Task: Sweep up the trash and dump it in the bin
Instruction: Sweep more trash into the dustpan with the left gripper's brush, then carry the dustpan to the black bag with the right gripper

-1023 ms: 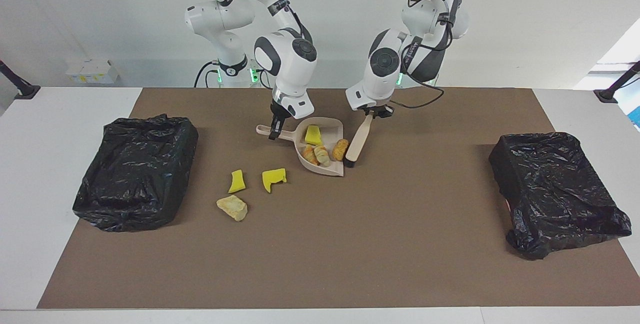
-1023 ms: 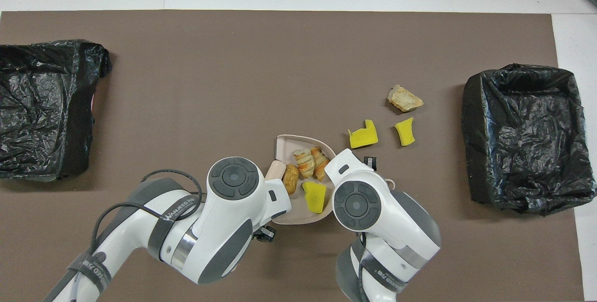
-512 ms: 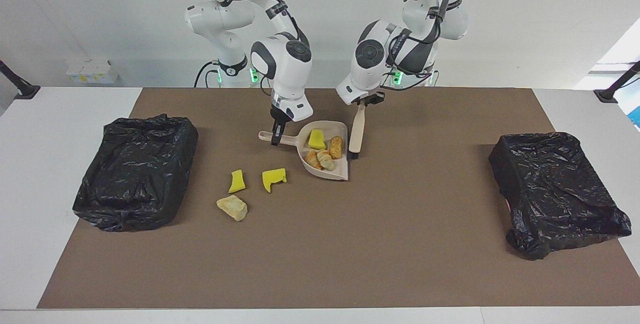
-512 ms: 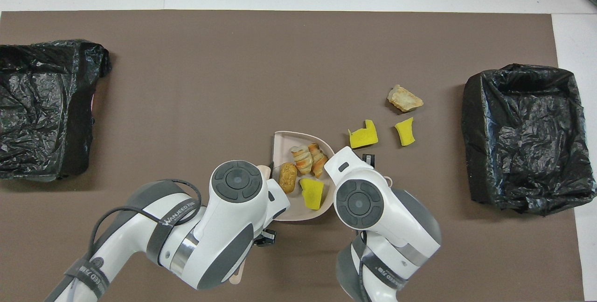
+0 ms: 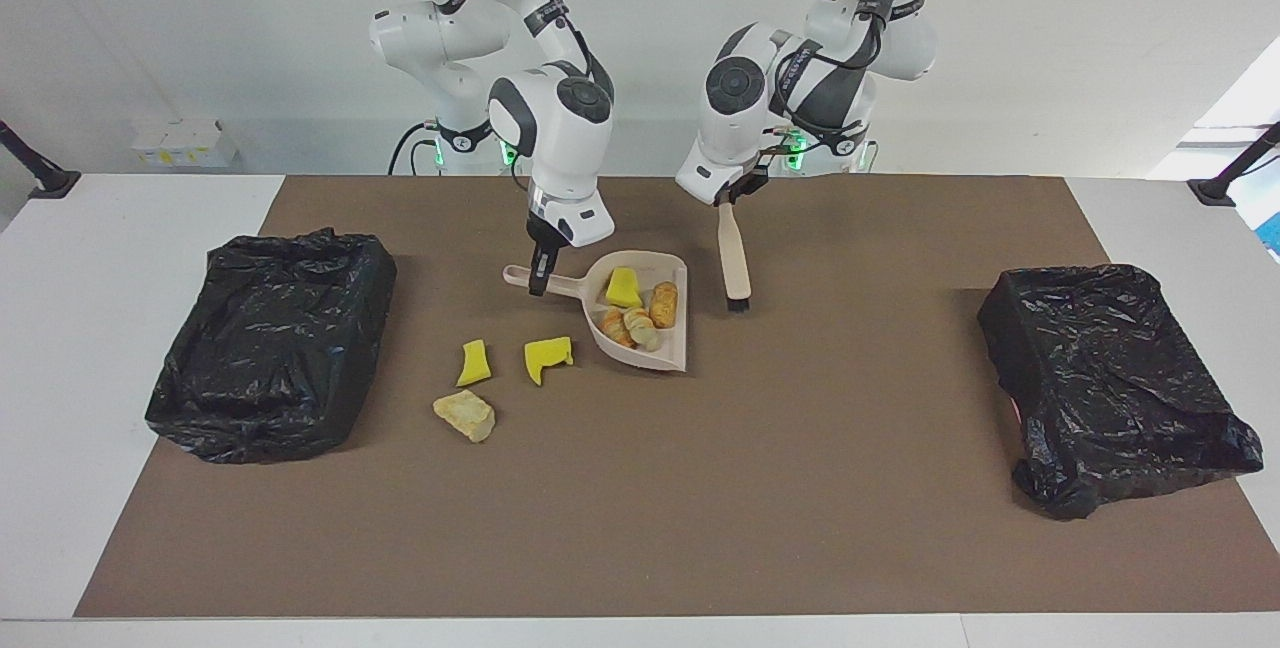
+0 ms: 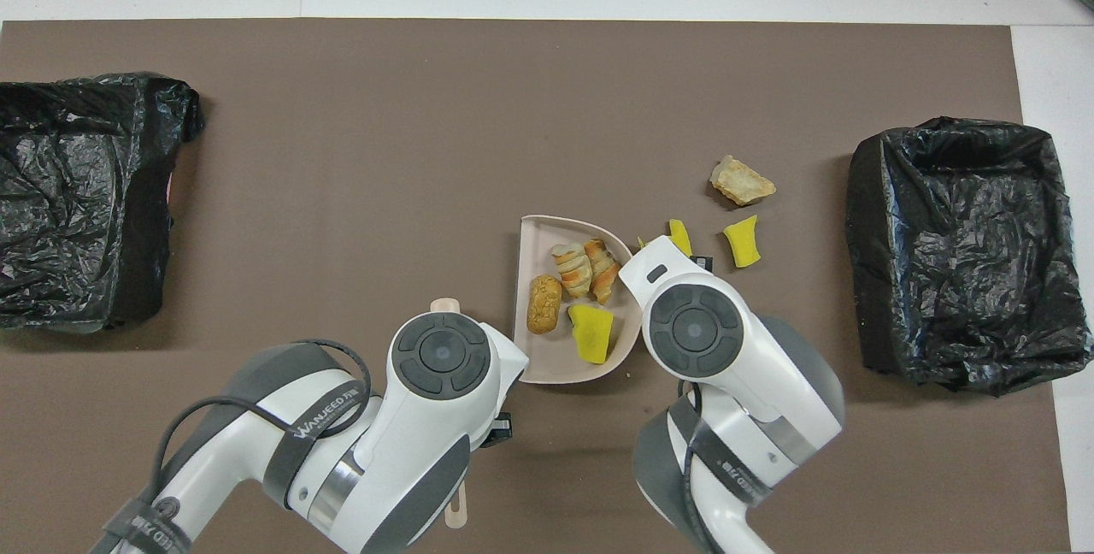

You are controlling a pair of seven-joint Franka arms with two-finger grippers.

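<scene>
My right gripper (image 5: pixel 541 274) is shut on the handle of the beige dustpan (image 5: pixel 668 353), which lies near the middle of the mat. In the pan are a yellow sponge piece (image 5: pixel 622 286), an orange-brown lump (image 5: pixel 664 303) and two pale striped lumps (image 5: pixel 630 325). My left gripper (image 5: pixel 728 203) is shut on the brush (image 5: pixel 734 263), which is nearly level with its black bristles pointing away from my arms, beside the pan's open edge and apart from it. Loose trash lies on the mat toward the right arm's end: two yellow scraps (image 5: pixel 474 363) (image 5: pixel 548 354) and a beige lump (image 5: pixel 465 415).
Two bins lined with black bags stand on the brown mat, one at the right arm's end (image 5: pixel 275 343) and one at the left arm's end (image 5: pixel 1110 383). From overhead my arms hide both grippers and part of one yellow scrap (image 6: pixel 680 236).
The brush rose a little and its bristle end turned away from the pan, toward the left arm's end. The dustpan shifted slightly toward the loose scraps.
</scene>
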